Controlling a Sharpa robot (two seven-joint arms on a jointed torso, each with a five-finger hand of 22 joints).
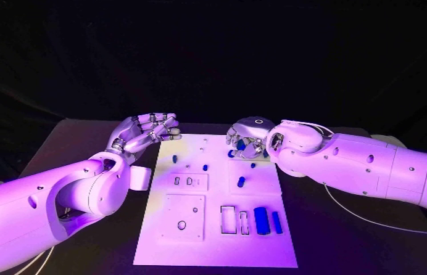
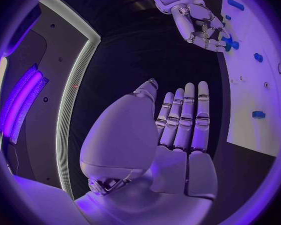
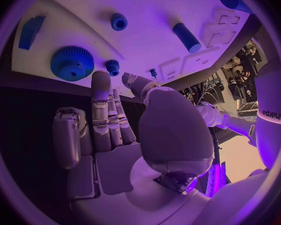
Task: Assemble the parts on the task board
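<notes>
The white task board [image 1: 213,250] lies in the middle of the black table. My right hand [image 1: 247,140] hovers over its far right corner, fingers pointing down and apart, holding nothing. Its fingertips [image 3: 100,80] stand right beside a small blue gear [image 3: 112,65] and a large blue gear [image 3: 72,62]; I cannot tell whether they touch. A blue peg [image 3: 187,37] and a short blue cylinder [image 3: 118,21] stand further along the board. My left hand [image 1: 147,130] floats at the board's far left corner, empty, its fingers [image 2: 184,115] stretched out side by side.
Two long blue blocks [image 1: 261,219] lie beside narrow slots near the board's front right. Small blue pieces [image 1: 205,167] stand in the middle. A square recessed plate with a hole [image 1: 182,216] sits front left. A cable [image 1: 356,216] runs on the table under my right arm.
</notes>
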